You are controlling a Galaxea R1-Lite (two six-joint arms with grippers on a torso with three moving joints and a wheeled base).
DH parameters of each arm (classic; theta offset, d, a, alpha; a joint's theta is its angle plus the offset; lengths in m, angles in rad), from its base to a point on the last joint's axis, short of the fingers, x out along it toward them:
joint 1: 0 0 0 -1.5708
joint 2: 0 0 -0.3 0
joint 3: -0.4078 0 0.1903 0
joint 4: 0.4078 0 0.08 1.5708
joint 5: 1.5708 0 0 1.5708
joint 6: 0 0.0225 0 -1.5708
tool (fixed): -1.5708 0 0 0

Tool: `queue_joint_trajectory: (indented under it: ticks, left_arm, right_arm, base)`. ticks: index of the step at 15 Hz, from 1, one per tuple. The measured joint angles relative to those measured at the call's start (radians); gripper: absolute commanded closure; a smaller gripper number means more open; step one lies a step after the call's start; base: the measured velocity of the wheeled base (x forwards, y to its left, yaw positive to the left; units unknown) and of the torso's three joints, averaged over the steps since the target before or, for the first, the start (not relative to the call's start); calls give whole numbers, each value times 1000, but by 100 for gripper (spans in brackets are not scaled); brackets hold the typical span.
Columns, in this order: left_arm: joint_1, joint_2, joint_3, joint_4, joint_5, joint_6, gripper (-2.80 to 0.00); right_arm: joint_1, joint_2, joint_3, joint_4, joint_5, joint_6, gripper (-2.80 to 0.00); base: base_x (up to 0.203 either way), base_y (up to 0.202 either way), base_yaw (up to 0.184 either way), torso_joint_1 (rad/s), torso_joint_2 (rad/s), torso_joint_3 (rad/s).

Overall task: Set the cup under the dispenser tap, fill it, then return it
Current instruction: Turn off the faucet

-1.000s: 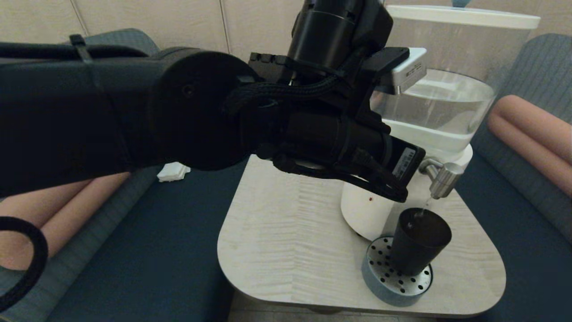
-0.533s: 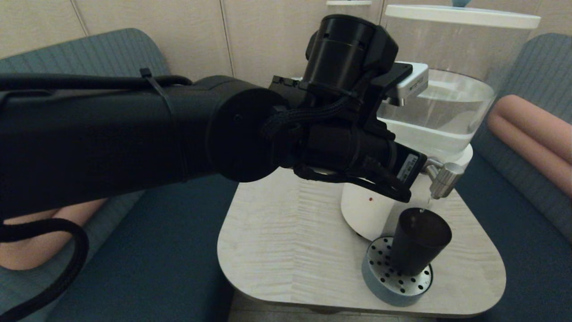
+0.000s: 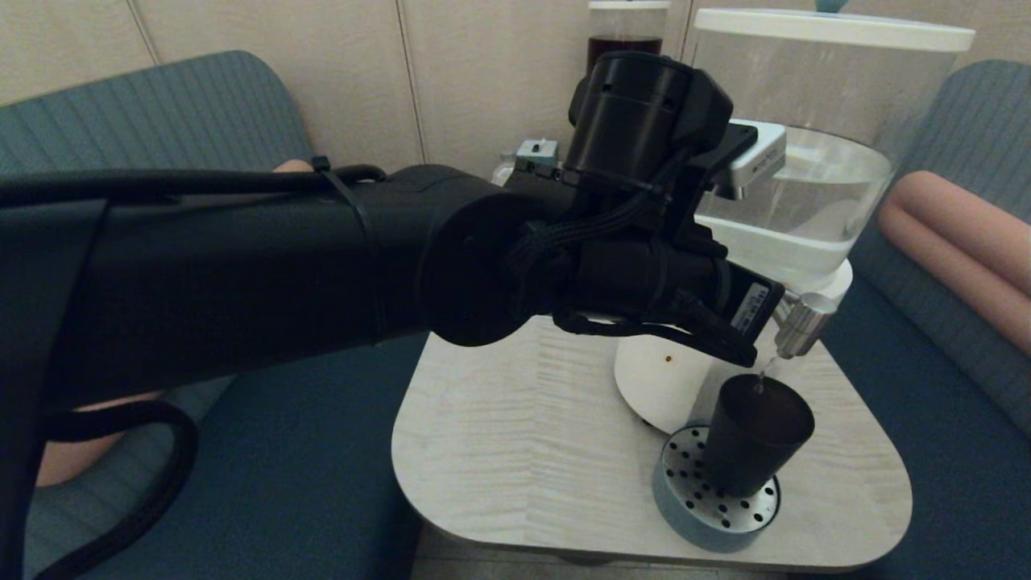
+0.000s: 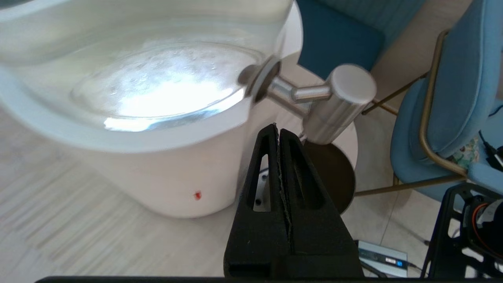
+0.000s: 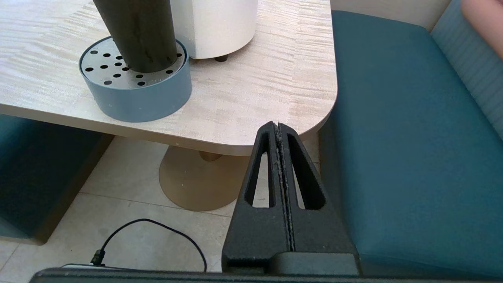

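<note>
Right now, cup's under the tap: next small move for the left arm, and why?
Probably ease the shut left pincer onto the dispenser tap to close it. A thin stream is running into the cup on the drip tray. The pincer sits close beside the spout, holding nothing. The right pincer is parked below the table edge.

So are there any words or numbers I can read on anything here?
None can be read.
White sticker on the left arm's wrist: print too small to read.
Grey box on the floor: blue mark, too blurred.
Red dot on the dispenser base: only a mark, no letters.
The cup and dispenser tap show no writing.
</note>
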State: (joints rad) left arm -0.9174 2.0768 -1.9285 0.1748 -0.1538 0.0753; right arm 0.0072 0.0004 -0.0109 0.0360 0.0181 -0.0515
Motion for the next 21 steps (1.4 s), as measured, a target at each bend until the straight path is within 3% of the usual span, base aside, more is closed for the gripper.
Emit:
queue_joint_trajectory:
  ticks: [21]
  left_arm:
    - [-20, 47, -1, -107, -13, -1, 0]
  right_arm:
    - [0, 0, 0, 0, 0, 0, 0]
  base:
    - [0, 0, 0, 0, 0, 0]
